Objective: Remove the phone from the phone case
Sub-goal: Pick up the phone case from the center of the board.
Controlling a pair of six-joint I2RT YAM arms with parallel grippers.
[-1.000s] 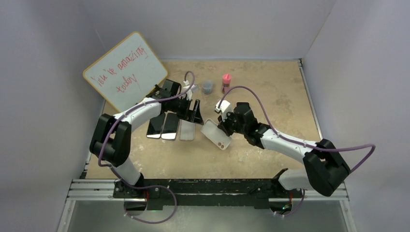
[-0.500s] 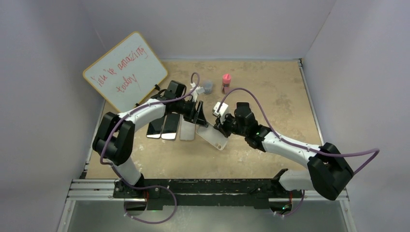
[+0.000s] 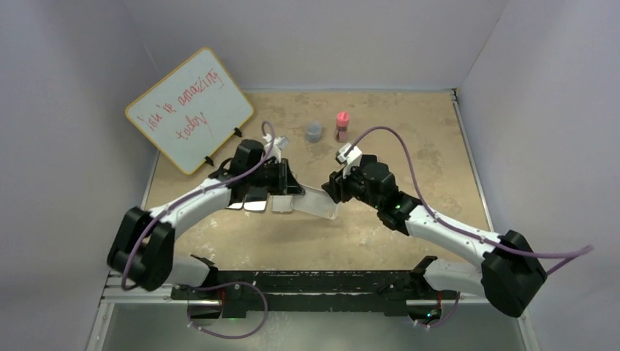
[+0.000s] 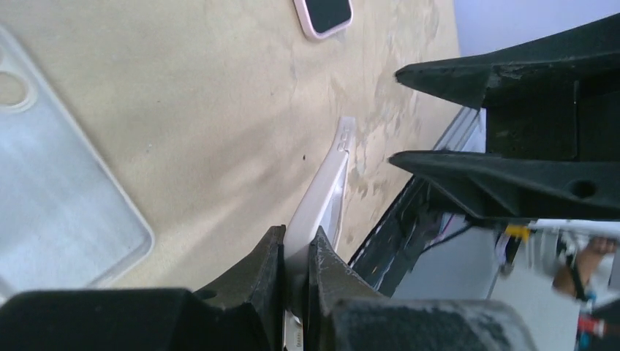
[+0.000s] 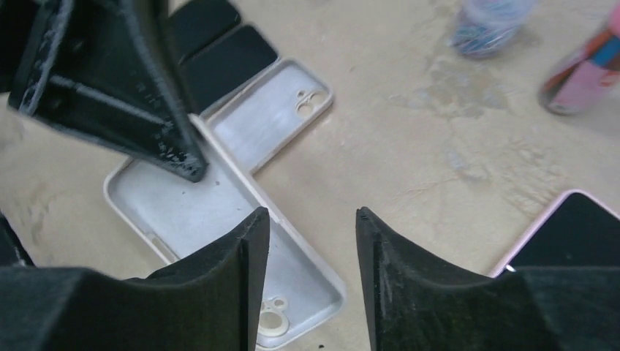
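Empty white case (image 5: 183, 205) is being pinched edgewise by left gripper (image 4: 296, 238); right gripper (image 5: 311, 219) is being held open, unladen; pink-cased phone (image 5: 570, 230) seemingly remaining.

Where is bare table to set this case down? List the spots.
Free: the far right, between the pink bottle and the side wall; also the near strip between the phones and the rail. Crowded: the middle, where the left gripper and right gripper meet at the case.
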